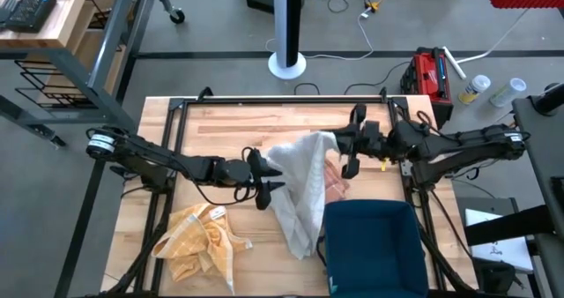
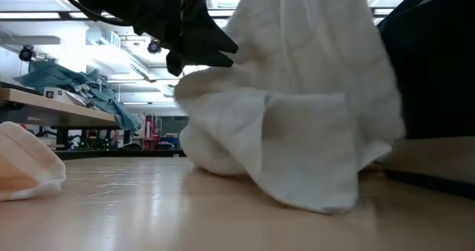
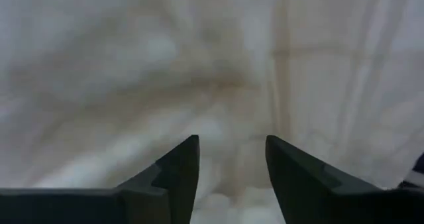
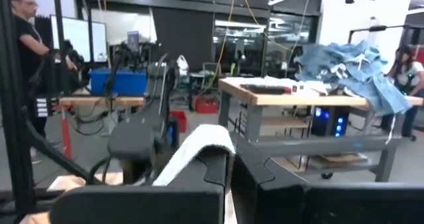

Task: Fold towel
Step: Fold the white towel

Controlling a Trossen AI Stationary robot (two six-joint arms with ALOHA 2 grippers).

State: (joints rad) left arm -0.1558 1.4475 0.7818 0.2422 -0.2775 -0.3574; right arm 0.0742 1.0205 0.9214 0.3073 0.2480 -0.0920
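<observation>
Blue bin beside white towel

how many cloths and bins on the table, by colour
white towel: 1
yellow checked cloth: 1
pink cloth, mostly under the towel: 1
dark blue bin: 1
total: 4
</observation>
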